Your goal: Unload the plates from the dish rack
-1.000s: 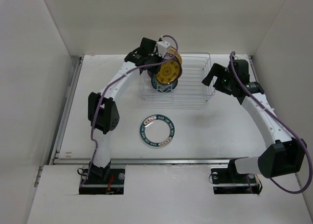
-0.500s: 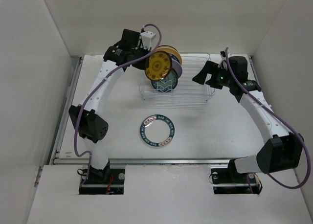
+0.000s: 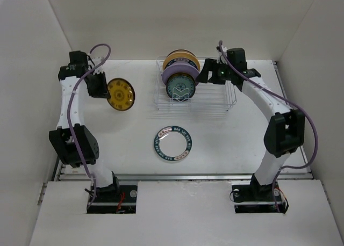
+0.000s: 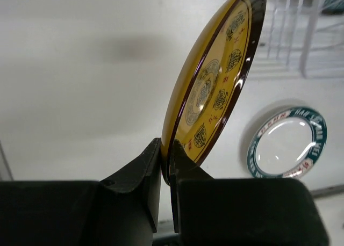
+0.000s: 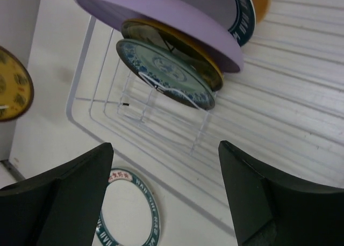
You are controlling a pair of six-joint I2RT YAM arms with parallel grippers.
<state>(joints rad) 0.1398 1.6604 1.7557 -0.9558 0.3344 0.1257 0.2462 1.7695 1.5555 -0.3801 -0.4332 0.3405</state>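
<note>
My left pincer (image 4: 166, 156) was clenched on the rim of the small gold-patterned plate (image 4: 215, 90), holding it on edge above the table (image 3: 242, 138), well left of the dish rack (image 3: 215, 100). My right pincer (image 5: 164, 149) gaped, released and empty, over the rack, just right of the lavender plate (image 5: 161, 15) standing there. A teal-rimmed plate (image 3: 172, 144) lay flat nearer in.

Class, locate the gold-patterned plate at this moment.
Top view, left side: the gold-patterned plate is clamped by its rim in the left gripper, left of the dish rack.
</note>
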